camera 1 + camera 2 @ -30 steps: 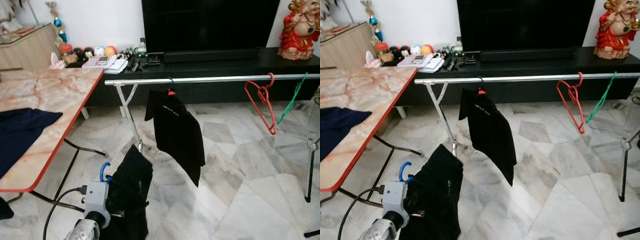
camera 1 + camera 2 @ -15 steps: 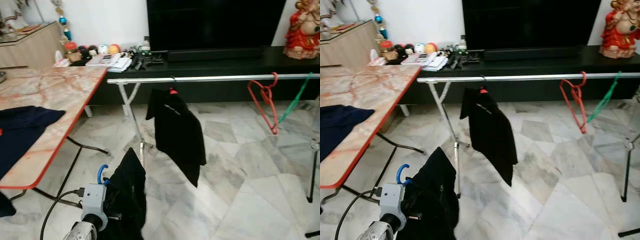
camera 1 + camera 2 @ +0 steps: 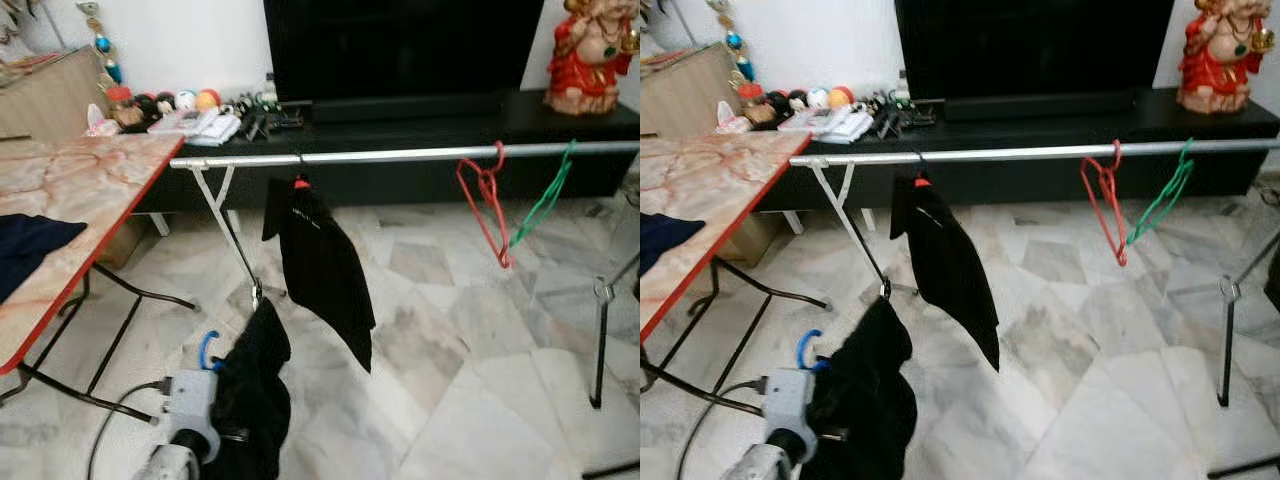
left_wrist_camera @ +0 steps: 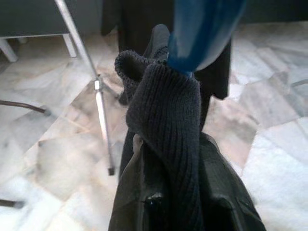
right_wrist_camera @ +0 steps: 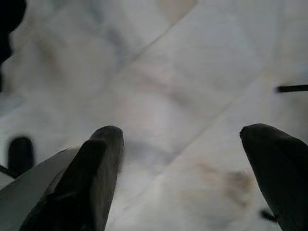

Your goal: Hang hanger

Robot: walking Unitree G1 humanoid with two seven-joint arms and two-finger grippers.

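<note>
From my head, I am seeing my left gripper [image 3: 232, 425] low down, gripping a blue hanger [image 3: 207, 349] with a black sweater [image 3: 255, 400] draped on it, below the silver rail [image 3: 400, 155] where a black shirt [image 3: 315, 260], a red hanger [image 3: 483, 205] and a green hanger [image 3: 540, 200] are hanging. From my left wrist, the dark knit sweater [image 4: 166, 139] is lying between my fingers, touching them, the blue hanger [image 4: 202, 31] is sticking up just past it, and the rack's leg [image 4: 91, 82] is standing beside. From my right wrist, my right gripper [image 5: 192, 168] is hanging wide open over the marble floor [image 5: 183, 72].
</note>
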